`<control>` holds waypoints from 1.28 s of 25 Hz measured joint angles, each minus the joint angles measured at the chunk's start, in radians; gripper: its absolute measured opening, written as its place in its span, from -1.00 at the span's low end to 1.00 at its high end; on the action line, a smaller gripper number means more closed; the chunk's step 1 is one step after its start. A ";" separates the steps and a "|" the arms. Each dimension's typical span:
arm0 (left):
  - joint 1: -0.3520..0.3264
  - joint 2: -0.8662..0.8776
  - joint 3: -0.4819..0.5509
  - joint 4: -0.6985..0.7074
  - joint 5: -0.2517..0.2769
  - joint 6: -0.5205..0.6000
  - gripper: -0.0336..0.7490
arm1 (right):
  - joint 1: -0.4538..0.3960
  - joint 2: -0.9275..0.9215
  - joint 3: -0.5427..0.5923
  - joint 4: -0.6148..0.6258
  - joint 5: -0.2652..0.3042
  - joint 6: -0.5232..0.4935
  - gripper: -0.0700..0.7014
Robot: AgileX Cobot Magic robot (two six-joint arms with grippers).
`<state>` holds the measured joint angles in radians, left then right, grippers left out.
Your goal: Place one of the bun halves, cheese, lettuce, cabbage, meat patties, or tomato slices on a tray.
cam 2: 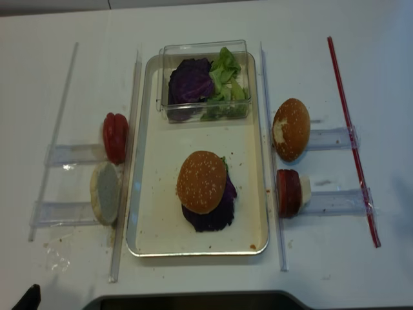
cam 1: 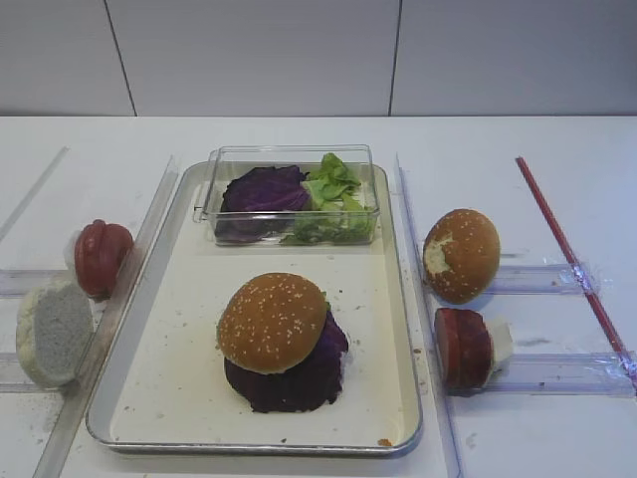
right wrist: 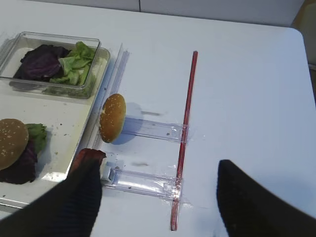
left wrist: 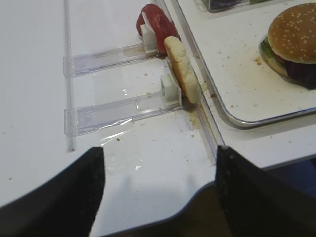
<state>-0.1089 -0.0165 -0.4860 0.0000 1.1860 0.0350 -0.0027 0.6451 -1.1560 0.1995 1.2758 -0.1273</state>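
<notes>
I count one tray (cam 1: 398,329), one clear box (cam 1: 289,159), four bun halves (cam 1: 273,321), two tomato stacks (cam 1: 102,257).

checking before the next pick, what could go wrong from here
The stacked burger looks lopsided: its sesame bun top sits off-centre over the purple cabbage, so another layer could slide off. The spare bun stands on edge close to the tray rim and might topple if brushed.

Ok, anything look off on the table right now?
Two things: the sesame bun top sits off-centre on its stack, with purple cabbage sticking out underneath, and the bun right of the tray has a white torn patch.
</notes>
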 joint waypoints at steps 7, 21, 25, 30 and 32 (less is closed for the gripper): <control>0.000 0.000 0.000 0.000 0.000 0.000 0.21 | 0.000 -0.105 0.000 0.000 0.003 0.016 0.51; 0.000 0.000 0.000 0.000 0.000 0.000 0.21 | 0.000 -0.312 0.000 0.002 0.012 0.071 0.51; 0.000 0.000 0.000 0.000 0.000 0.000 0.21 | 0.000 -0.342 0.024 0.002 0.012 0.071 0.51; 0.000 0.000 0.000 0.000 0.000 0.000 0.21 | 0.000 -0.389 0.151 0.002 0.012 0.071 0.51; 0.000 0.000 0.000 0.000 0.000 0.000 0.21 | 0.000 -0.420 0.213 0.002 0.012 0.058 0.51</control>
<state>-0.1089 -0.0165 -0.4860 0.0000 1.1857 0.0350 -0.0029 0.2249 -0.9425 0.2011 1.2879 -0.0689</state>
